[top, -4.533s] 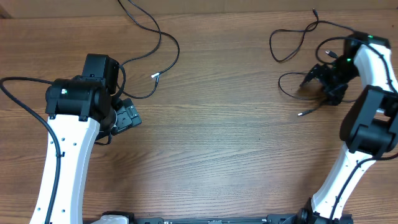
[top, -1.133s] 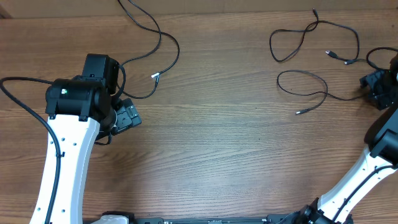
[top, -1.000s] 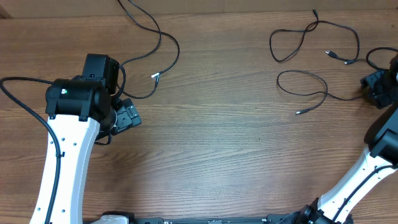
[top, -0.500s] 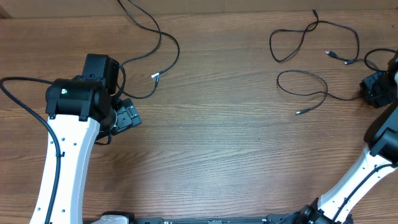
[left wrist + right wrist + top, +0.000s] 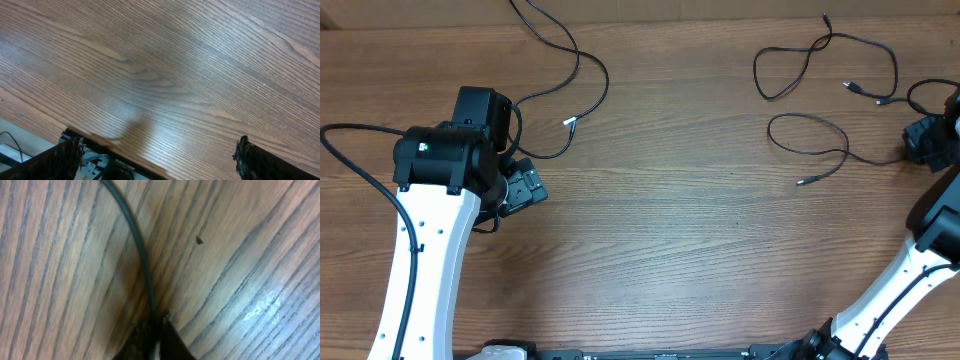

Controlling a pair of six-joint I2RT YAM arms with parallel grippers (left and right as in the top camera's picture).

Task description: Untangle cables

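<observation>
Step in hand, by my read: spreading the right-side cords apart. The right gripper (image 5: 926, 141) sits at the far right edge of the overhead view, w/ the lower-right cable (image 5: 820, 121) running into it. The right wrist view shows the fingertips pinched together on that thin black cord, which leads up & away across the table (image 5: 670, 250). The cable makes one open loop right of centre, and its free plug end (image 5: 801, 182) lies below the loop.

The upper-right cable (image 5: 790, 88) lies just above it, near the top right. The two look apart, not crossing. A small loop by the right edge is too cramped to assign to either.

The left gripper (image 5: 525, 188) is at mid-left, fingers spread wide. Its wrist view shows only bare wood between them, nothing held. The upper-left cable (image 5: 604, 78) curls at top left, near that arm but untouched.

Next move prob. calls for:
- laying the held cord down straight & letting go w/o dragging the loop into its neighbour
- then the left arm reaching up for its own cable
</observation>
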